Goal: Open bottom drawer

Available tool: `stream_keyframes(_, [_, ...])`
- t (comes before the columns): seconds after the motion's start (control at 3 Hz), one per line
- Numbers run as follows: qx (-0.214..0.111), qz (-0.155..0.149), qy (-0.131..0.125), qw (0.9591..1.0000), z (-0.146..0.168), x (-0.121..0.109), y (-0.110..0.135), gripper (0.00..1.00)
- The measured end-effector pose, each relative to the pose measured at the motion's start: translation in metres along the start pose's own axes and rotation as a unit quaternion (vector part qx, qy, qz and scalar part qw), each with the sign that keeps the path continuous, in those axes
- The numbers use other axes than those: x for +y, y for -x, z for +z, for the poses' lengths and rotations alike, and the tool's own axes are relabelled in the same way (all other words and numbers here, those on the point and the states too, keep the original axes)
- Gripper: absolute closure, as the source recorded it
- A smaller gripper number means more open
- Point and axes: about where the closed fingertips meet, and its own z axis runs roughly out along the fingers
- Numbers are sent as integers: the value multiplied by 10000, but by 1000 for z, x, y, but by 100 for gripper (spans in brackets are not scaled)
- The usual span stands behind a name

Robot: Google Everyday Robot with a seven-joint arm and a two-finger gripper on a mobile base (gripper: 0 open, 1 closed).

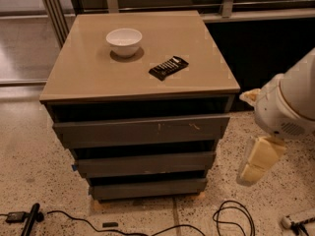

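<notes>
The bottom drawer (pixel 147 187) is the narrowest, lowest dark grey front of the cabinet, just above the floor. Its front stands stepped back under the mid-width front (pixel 145 163) and the widest, scratched front (pixel 142 130). My gripper (pixel 258 162) hangs at the right of the cabinet, at about the height of the middle drawer. It is apart from the cabinet and points down toward the floor. The white arm housing (pixel 290 102) is above it.
A white bowl (pixel 124 41) and a dark snack bar (pixel 168 67) lie on the tan cabinet top (pixel 88 77). Black cables (pixel 231 218) lie on the speckled floor in front of the cabinet. A dark wall and railing stand behind.
</notes>
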Motion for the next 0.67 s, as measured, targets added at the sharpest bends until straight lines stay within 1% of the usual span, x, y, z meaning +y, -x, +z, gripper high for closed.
stream_keyframes(0.33, [-278,298,-144,9991,40,20,-10,0])
stream_keyframes(0.67, [-742,297,-362,9961,63,13,-3,0])
